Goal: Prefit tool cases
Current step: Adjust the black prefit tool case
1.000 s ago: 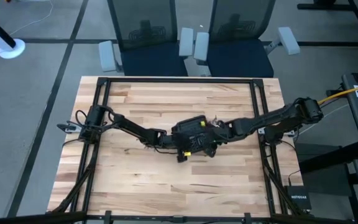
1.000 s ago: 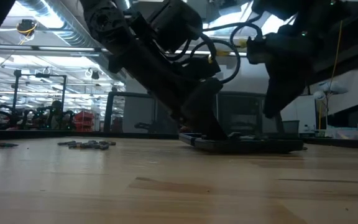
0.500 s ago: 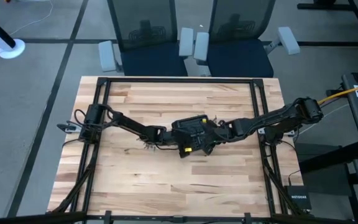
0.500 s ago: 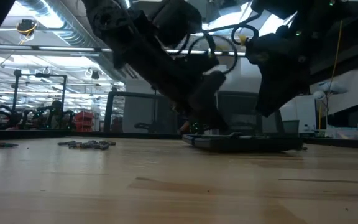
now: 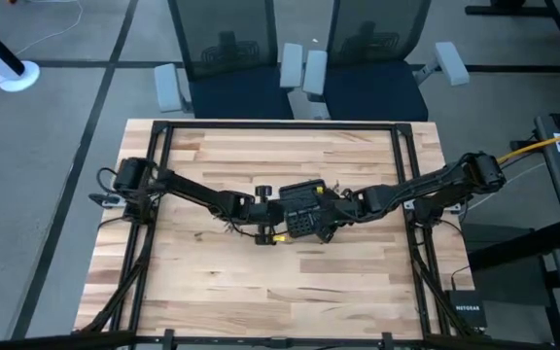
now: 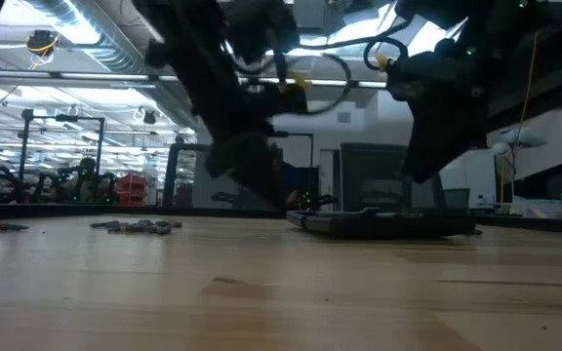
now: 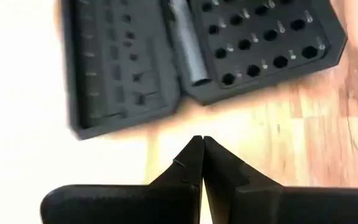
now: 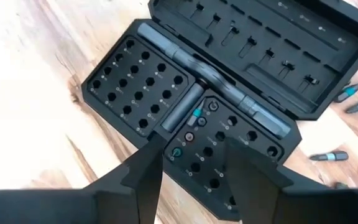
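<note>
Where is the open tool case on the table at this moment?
In the high view the tool case lies open near the middle of the table, between the shut left claw and the open right claw.

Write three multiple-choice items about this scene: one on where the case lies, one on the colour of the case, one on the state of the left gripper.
1. Where does the case lie?
A. near the middle of the table
B. at a table corner
C. on a chair

2. What colour is the case?
A. red
B. black
C. white

3. How stands the left gripper?
A. open around the case
B. shut on a bit
C. shut, holding nothing

Key: 1 A, the high view shows it open and flat between both arms, the right gripper open above it. 2 B, both wrist views show black halves. 3 C, its fingers meet over bare wood beside the case.
</note>
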Robot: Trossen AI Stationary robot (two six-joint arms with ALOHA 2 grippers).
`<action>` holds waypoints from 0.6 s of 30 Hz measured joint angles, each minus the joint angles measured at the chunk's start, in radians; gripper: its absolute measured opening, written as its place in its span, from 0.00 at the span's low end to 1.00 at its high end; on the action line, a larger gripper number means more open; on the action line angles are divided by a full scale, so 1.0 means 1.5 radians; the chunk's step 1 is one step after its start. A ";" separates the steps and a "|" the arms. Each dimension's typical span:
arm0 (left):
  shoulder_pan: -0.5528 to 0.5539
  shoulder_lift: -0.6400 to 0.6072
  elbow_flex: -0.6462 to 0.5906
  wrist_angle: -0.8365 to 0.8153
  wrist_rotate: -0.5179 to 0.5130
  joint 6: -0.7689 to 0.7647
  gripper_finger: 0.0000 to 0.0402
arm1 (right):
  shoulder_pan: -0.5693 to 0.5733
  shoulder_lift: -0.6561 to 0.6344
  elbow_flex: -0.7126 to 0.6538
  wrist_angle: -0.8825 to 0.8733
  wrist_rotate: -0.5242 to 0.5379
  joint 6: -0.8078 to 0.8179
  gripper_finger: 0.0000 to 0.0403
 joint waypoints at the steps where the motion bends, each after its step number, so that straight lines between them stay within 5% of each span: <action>1: 0.000 0.016 0.000 0.003 0.009 -0.004 0.00 | 0.000 0.000 0.000 -0.004 0.001 0.000 0.41; 18: -0.031 0.084 -0.001 0.261 0.067 -0.119 0.00 | 0.000 0.000 -0.001 -0.103 -0.031 0.021 0.41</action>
